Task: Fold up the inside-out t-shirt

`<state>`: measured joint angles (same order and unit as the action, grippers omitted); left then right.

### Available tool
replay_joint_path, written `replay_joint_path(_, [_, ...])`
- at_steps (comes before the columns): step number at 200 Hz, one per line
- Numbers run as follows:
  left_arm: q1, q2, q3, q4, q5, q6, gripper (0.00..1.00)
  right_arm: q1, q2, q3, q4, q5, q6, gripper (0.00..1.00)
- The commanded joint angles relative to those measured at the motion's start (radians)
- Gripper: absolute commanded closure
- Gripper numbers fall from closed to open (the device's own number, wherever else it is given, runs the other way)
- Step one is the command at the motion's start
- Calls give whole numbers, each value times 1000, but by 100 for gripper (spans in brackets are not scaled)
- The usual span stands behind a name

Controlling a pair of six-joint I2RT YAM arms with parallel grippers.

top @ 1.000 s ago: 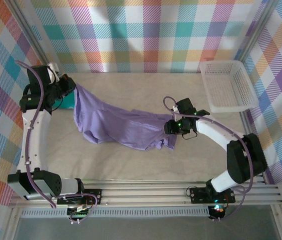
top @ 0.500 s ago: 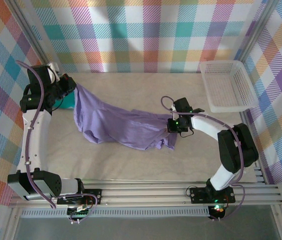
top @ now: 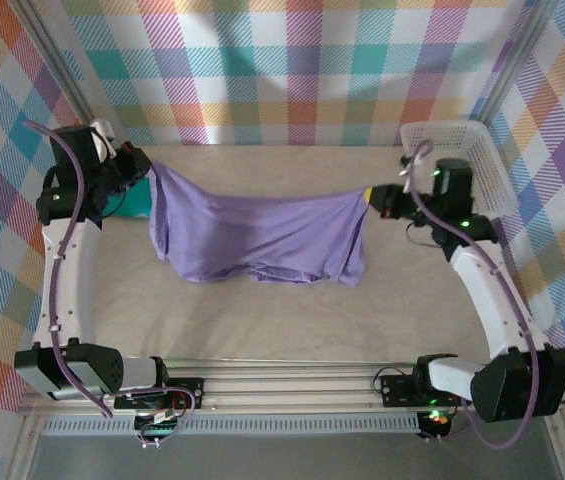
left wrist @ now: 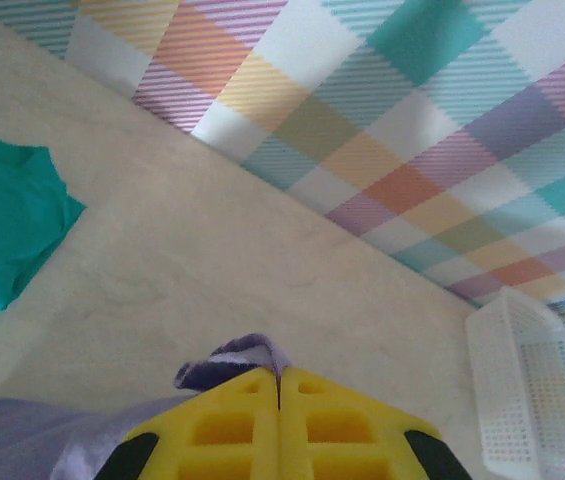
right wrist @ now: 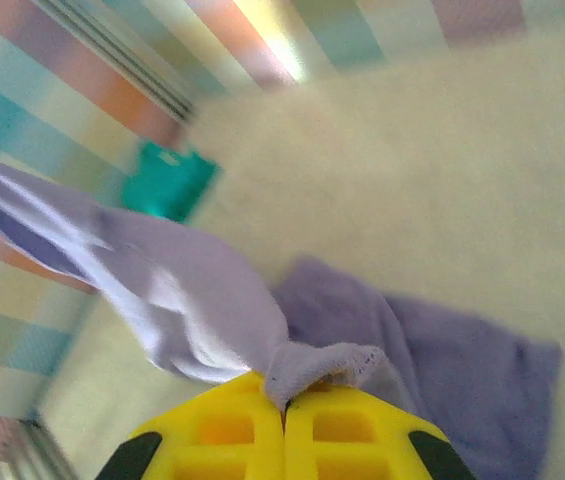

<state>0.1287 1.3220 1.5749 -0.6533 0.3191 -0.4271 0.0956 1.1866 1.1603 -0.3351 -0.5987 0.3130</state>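
The lavender inside-out t-shirt [top: 257,235] hangs stretched between both grippers above the table, its lower edge draped toward the surface. My left gripper [top: 148,168] is shut on its left corner; a fold of purple cloth [left wrist: 234,360] pokes out above the yellow fingertips [left wrist: 232,420]. My right gripper [top: 370,196] is shut on the right corner, where a bunched hem [right wrist: 322,362] sits pinched between the yellow fingers [right wrist: 217,430], and the rest of the shirt [right wrist: 162,290] trails away to the left.
A teal-green folded garment [top: 139,203] lies at the far left, behind the shirt's left edge, also seen as a teal garment [left wrist: 7,225] [right wrist: 167,180]. A white mesh basket [top: 457,170] stands at the back right, close behind my right arm. Checked walls enclose the table.
My right gripper closed on the shirt's right corner near mid-table, then lifted it up and to the back right. The shirt went from hanging slantwise from my left gripper, its right end low, to a spread, hanging sheet.
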Motion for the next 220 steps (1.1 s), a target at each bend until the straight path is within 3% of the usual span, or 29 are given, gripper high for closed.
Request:
replay_joint_path(1, [24,-25,164,49,-17,-44,100,-61,-26,146,120,-267,63,100])
replay_joint_path(26, [102,9,441,-33,-56,-52,100,-161,-57,347,119,-322,110,100])
replay_joint_path(51, [192,38,713,-123,-100,-56,100,-250,-87,543,-40,-298,63,100])
replay_joint_path(84, [201,49,906,-182,-130,-9,100,-272,-137,721,-268,-207,-76,100])
replay_joint_path(110, [203,73,897,-229,-91,11,100,-273,-158,759,-364,-88,-145,100])
replay_joint_path(129, [202,76,799,-235,-69,41,100,-272,-134,713,-375,-74,-144,100])
replay_joint_path(151, [187,54,607,-154,-86,65,100,-273,-104,574,-260,-108,-91,100])
replay_joint_path(164, [132,81,546,-122,-121,88,100,-271,-70,499,-154,-119,-42,100])
replay_joint_path(186, [45,189,563,-111,-199,130,100,-239,39,486,-65,-98,-27,100])
replay_joint_path(220, [34,307,674,-95,-209,102,100,-208,161,558,-14,-61,-49,100])
